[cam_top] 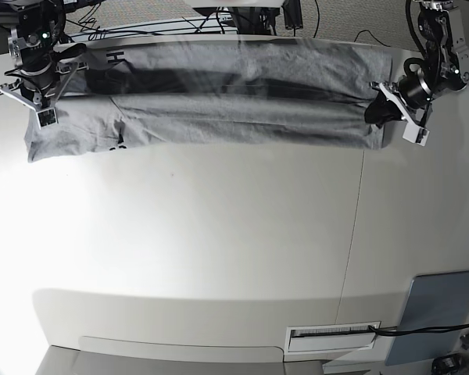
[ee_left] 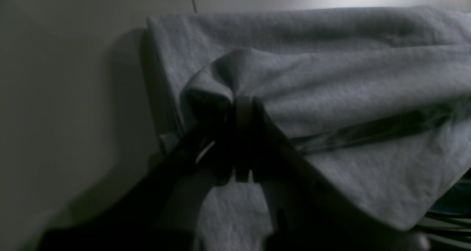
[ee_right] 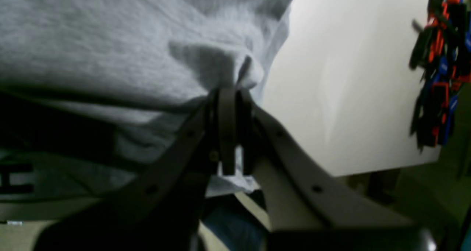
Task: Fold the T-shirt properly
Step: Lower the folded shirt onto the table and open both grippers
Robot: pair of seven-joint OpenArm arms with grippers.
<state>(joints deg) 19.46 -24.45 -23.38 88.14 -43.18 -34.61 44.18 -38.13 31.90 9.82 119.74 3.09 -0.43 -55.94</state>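
The heather-grey T-shirt [cam_top: 234, 109] lies stretched in a long band across the far side of the white table [cam_top: 219, 234], with black lettering showing near its left end [cam_top: 116, 57]. My left gripper [cam_top: 377, 110], on the right of the base view, is shut on a bunched fold at the shirt's right end; the left wrist view shows the gripper [ee_left: 243, 101] pinching the grey cloth [ee_left: 331, 78]. My right gripper [cam_top: 44, 100], on the left of the base view, is shut on the shirt's left end; the right wrist view shows it [ee_right: 230, 93] pinching the cloth [ee_right: 110, 41].
A flat grey-blue rigid panel [cam_top: 438, 314] lies at the table's near right corner. A white label strip [cam_top: 332, 334] sits at the front edge. Cables [cam_top: 219, 16] run behind the table. Orange and blue gear [ee_right: 438, 59] hangs beyond the table's edge in the right wrist view.
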